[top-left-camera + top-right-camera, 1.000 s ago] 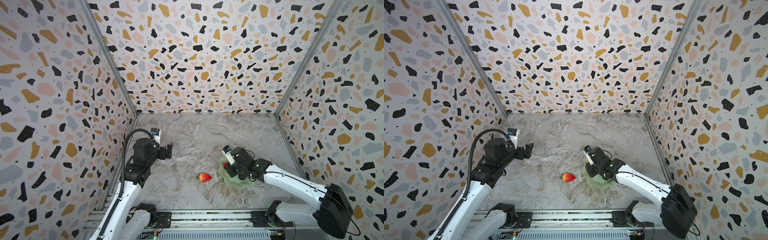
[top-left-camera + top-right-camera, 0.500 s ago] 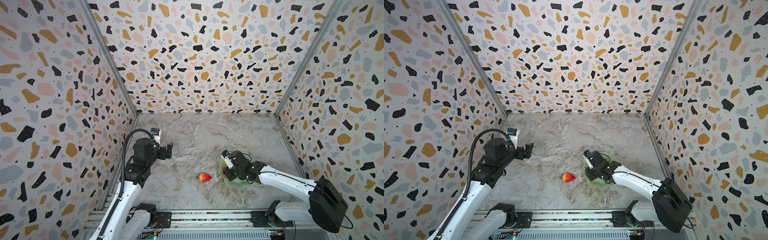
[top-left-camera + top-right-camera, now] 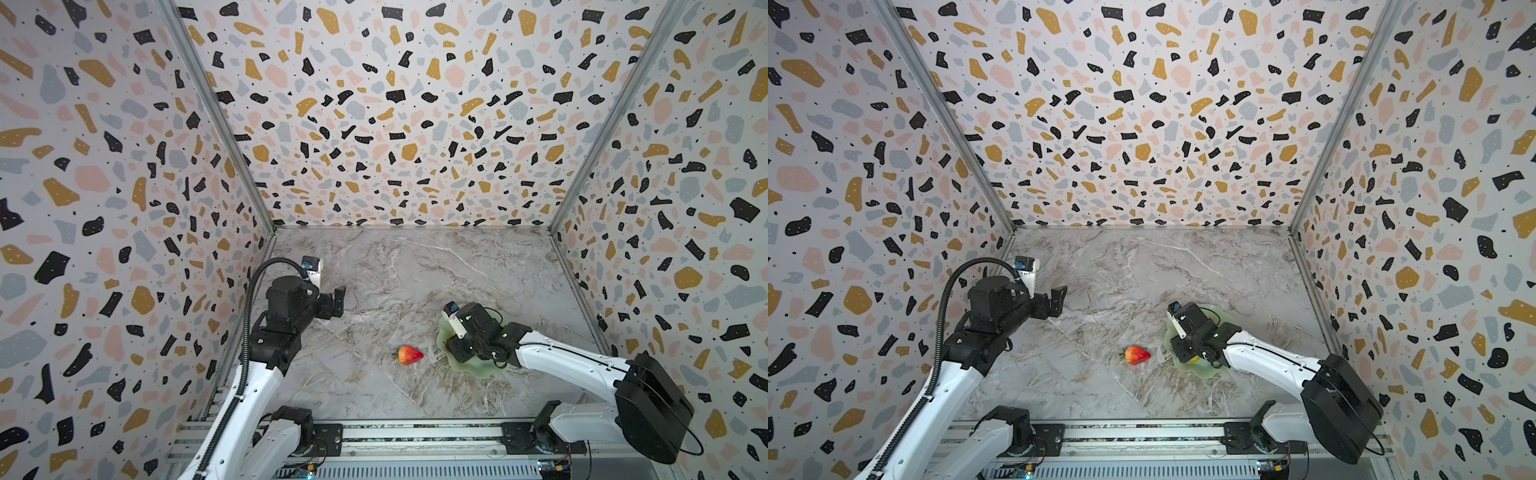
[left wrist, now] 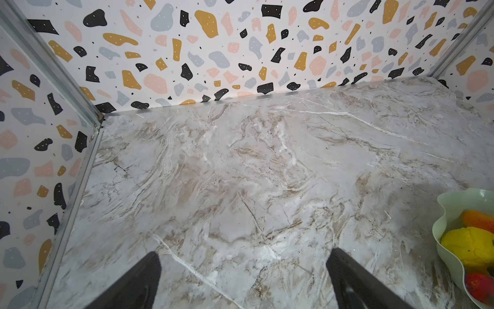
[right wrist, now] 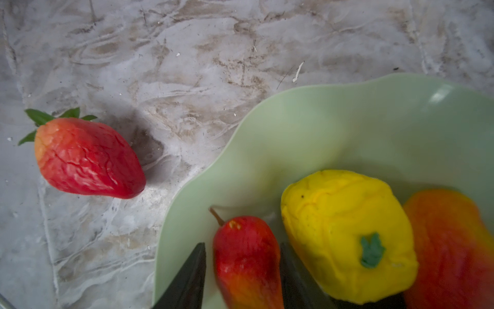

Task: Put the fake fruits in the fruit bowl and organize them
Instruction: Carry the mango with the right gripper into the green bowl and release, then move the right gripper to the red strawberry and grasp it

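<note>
Your right gripper has just parted its jaws off the red fruit, now lying in the bowl beside the lemon. That leaves the strawberry, on the table near its front edge, just outside the bowl.

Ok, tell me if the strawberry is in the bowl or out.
Out. The strawberry lies on the table beside the fruit bowl, clear of its rim.
</note>
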Tool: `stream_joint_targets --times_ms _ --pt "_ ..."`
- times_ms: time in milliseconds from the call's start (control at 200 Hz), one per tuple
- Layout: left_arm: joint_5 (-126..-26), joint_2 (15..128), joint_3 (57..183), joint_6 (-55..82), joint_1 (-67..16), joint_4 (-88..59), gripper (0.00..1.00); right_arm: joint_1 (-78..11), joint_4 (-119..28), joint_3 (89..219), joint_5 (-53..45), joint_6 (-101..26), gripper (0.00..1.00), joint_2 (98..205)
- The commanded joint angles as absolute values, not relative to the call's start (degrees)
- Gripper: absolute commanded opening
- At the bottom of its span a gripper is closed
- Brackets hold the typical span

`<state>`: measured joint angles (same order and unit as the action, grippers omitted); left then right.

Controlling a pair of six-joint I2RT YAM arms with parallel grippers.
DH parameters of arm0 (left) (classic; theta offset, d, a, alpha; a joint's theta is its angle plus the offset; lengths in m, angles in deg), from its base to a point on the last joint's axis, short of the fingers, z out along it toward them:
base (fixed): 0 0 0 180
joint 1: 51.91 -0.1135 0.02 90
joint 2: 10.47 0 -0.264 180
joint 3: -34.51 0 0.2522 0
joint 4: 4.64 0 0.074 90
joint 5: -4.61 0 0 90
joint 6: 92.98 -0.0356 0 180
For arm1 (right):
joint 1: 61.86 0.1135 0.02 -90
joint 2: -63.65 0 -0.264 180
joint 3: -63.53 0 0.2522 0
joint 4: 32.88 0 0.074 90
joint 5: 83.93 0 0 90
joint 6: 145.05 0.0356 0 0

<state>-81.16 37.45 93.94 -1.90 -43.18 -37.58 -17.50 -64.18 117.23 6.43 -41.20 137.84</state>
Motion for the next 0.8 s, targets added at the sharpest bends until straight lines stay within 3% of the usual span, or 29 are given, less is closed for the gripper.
stream_joint_targets --times_ms 0,205,250,330,400,796 --pt "-80.1 37.4 93.4 -1.7 -43.2 -35.8 1.0 -17.6 -67.1 119.7 7.6 -41.9 0.51 135.9" --pt "-80.2 37.5 93.4 -1.8 -43.2 -35.7 1.0 -17.4 -70.5 124.8 7.1 -43.2 0.57 134.3" --pt "-80.2 37.5 93.4 -1.7 -43.2 -35.8 0.99 -17.0 -70.5 125.9 6.0 -43.8 0.65 133.9" --pt "-80.2 37.5 93.4 -1.8 -43.2 -35.8 1.0 -15.0 -69.3 127.7 4.1 -45.2 0.89 133.9" --pt "-80.2 37.5 93.4 -1.7 -43.2 -35.7 0.99 -12.2 -66.8 128.8 3.2 -46.0 1.0 135.3" --pt "-80.3 37.5 93.4 -1.7 -43.2 -35.7 1.0 -2.5 -59.4 136.1 -3.8 -54.9 0.99 153.1"
